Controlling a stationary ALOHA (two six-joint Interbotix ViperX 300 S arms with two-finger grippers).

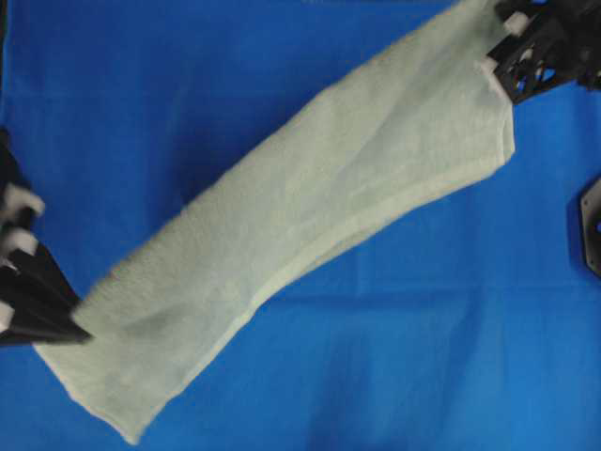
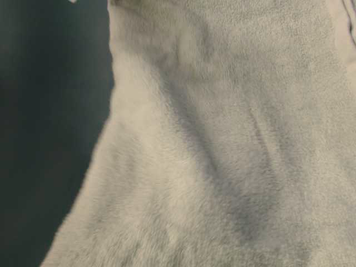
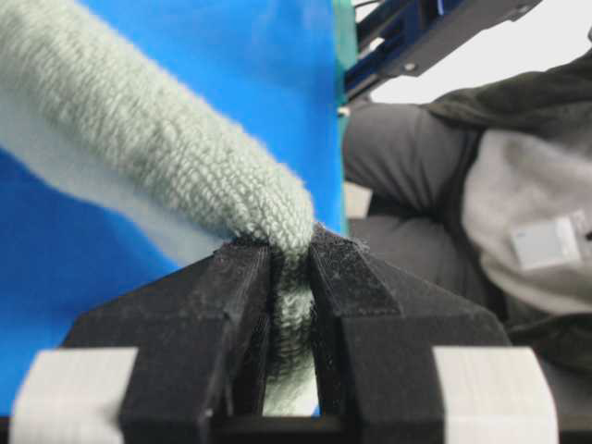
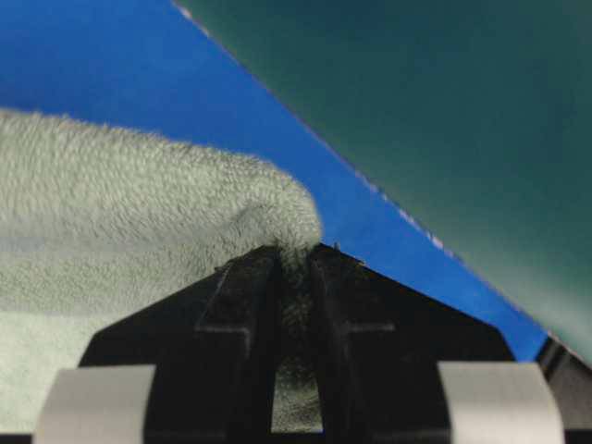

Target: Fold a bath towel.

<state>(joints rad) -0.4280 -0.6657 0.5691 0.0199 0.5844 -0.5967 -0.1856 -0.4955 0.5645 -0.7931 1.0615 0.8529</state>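
The bath towel (image 1: pixel 310 216) is a pale sage-green terry strip, folded lengthwise and stretched on a diagonal from lower left to upper right above the blue cloth. My left gripper (image 1: pixel 80 331) is shut on its lower-left end; in the left wrist view the bath towel (image 3: pixel 157 139) bunches between the jaws of that gripper (image 3: pixel 291 252). My right gripper (image 1: pixel 502 52) is shut on the upper-right end, where the bath towel (image 4: pixel 120 222) enters the gripper (image 4: pixel 294 250). The table-level view is filled by the hanging bath towel (image 2: pixel 222 144).
A bright blue cloth (image 1: pixel 404 357) covers the whole table. A black fixture (image 1: pixel 590 225) sits at the right edge. A seated person in dark clothes (image 3: pixel 444 203) is beyond the table's edge in the left wrist view.
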